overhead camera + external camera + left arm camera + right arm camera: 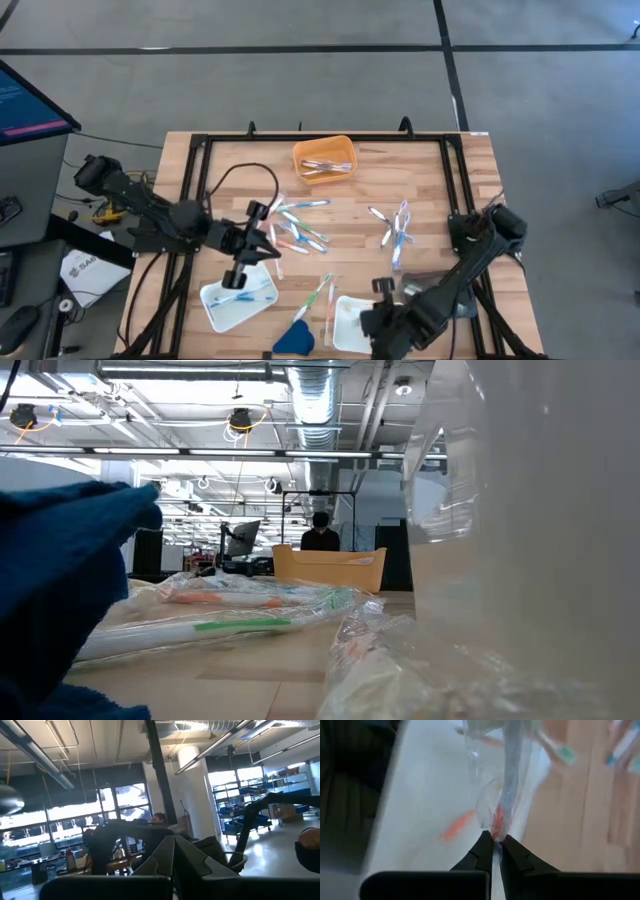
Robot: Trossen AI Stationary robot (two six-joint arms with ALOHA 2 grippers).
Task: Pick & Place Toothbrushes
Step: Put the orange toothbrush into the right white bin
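Toothbrushes in clear wrappers lie in two loose heaps on the wooden table, one mid-table and one to the right. A few more lie near the front; the low view shows these wrapped sticks flat on the wood. My right gripper is at the near edge over a white tray, shut on one wrapped toothbrush. My left gripper is shut with nothing showing between its fingers. It hovers beside the middle heap and faces out level into the room. My right gripper pinches the end of a clear-wrapped toothbrush at its orange part between the tips of its two fingers. The fingers slant down from above, and the toothbrush runs on away from them along their line, over the white tray. Whether it touches the tray I cannot tell.
A second white tray at the front left holds blue toothbrushes. An orange tray at the far edge holds several more. A dark-blue wedge sits at the near edge between the white trays. A black frame borders the table. A person stands far behind.
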